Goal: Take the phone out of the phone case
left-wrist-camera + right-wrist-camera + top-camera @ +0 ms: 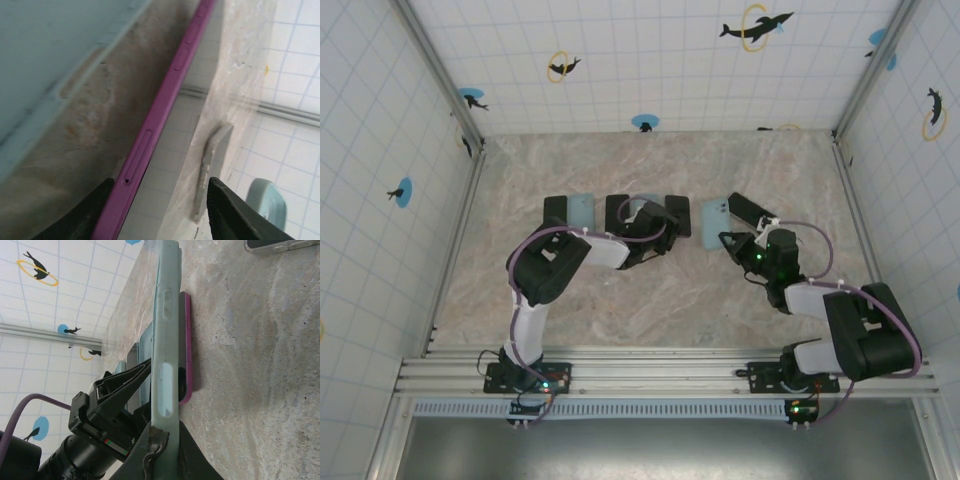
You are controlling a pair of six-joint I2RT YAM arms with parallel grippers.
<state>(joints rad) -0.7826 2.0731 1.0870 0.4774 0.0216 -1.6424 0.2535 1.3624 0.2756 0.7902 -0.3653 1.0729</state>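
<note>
My right gripper (pixel 162 434) clamps the pale green phone case (pixel 167 315) on edge, so the purple phone (pixel 186 330) sits uncased just behind it. My left gripper (pixel 160 185) stands half-open, perhaps straddling that phone.

Matt rubbery case (pixel 166 315); smooth magenta phone (pixel 145 150) (marble-look, matt table (pixel 240 340)).

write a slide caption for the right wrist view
right claw shut on the edge of the pale teal case, purple phone beside it on the marble table
</note>
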